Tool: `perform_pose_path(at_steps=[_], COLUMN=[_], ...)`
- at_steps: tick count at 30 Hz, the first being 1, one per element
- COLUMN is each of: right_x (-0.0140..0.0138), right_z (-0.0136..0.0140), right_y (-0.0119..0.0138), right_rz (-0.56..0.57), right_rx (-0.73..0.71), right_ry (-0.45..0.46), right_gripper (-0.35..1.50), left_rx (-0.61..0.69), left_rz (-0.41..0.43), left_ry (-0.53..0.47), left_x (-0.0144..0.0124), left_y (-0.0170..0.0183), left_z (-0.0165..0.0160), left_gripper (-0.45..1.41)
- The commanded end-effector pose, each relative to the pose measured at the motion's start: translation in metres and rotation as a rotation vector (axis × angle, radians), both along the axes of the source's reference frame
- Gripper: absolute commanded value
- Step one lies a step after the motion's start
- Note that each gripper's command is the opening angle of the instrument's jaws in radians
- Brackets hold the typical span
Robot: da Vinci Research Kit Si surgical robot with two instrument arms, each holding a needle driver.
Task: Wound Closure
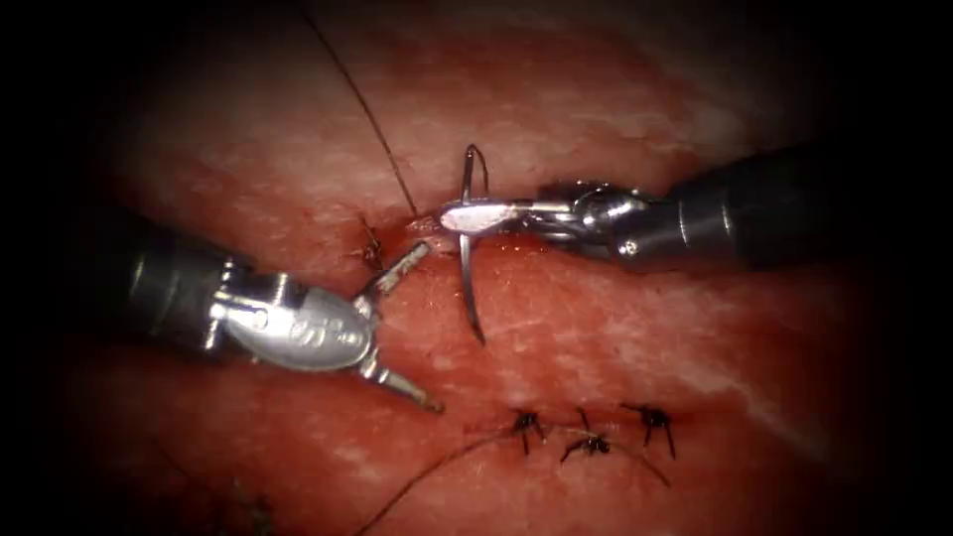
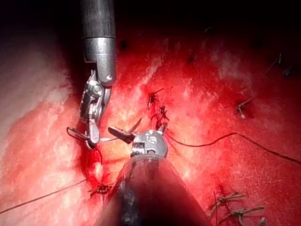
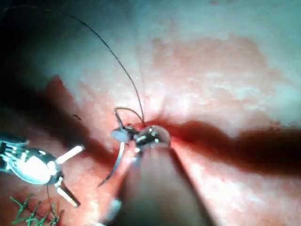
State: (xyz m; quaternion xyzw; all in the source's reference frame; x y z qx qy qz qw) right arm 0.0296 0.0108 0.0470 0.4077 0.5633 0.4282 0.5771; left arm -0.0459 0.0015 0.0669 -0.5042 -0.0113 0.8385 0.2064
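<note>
The right tool (image 1: pixel 467 217) comes in from the right with its jaws closed on the curved needle (image 1: pixel 469 288), gripping it about mid-curve; the needle stands nearly upright across the jaws, its pointed end reaching down over the tissue (image 1: pixel 615 337) and its swaged end arching above, clear of the tissue as far as can be seen. Thread (image 1: pixel 362 104) loops from the needle's upper end back down behind the jaws, and a strand runs from the cut up and away toward the top left. The left tool (image 1: pixel 422 328) sits just left of the needle with its jaws spread wide, holding nothing; its upper jaw tip lies close to the cut (image 1: pixel 397 238) near a small dark stitch (image 1: pixel 371 248). Below, three knotted stitches (image 1: pixel 588 442) sit in a row with cut ends sticking out, and a loose strand trails off to the lower left. Open tissue lies between the tools and that row.
</note>
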Motion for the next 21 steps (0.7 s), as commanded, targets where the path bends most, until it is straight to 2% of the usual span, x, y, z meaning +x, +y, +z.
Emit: perform_pose_path(at_steps=[1, 3, 5, 6, 9, 12, 17, 21], right_x=[0.0004, 0.0006, 0.0008, 0.0009, 0.001, 0.001, 0.0009, 0.0009], right_z=[0.0008, 0.0008, 0.0008, 0.0008, 0.0006, 0.0007, 0.0007, 0.0005], right_y=[-0.0008, -0.0007, -0.0006, -0.0006, -0.0002, 0.0002, 0.0006, 0.0009], right_rz=[0.004, 0.006, 0.009, 0.01, 0.017, 0.021, 0.032, 0.04], right_rx=[-0.074, -0.163, -0.281, -0.316, -0.443, -0.494, -0.546, -0.59], right_ry=[0.0, -0.002, -0.009, -0.011, -0.012, -0.014, -0.02, -0.023], right_gripper=[-0.35, -0.35, -0.35, -0.35, -0.35, -0.35, -0.35, -0.35], left_rx=[0.028, 0.057, 0.109, 0.139, 0.247, 0.299, 0.34, 0.357], left_rz=[-0.008, -0.008, -0.026, -0.04, -0.044, -0.019, -0.011, 0.027], left_ry=[-0.008, -0.026, -0.043, -0.051, -0.023, 0.031, 0.079, 0.15], left_x=[0.0, 0.0006, 0.0013, 0.0016, 0.002, 0.0019, 0.0011, 0.0006], left_y=[-0.0006, -0.0004, -0.0002, 0.0, 0.0011, 0.0018, 0.0027, 0.0032], left_z=[0.0004, 0.0004, 0.0008, 0.0011, 0.003, 0.0049, 0.0081, 0.0106], left_gripper=[0.77, 0.2, -0.16, -0.43, -0.45, -0.45, -0.45, -0.45])
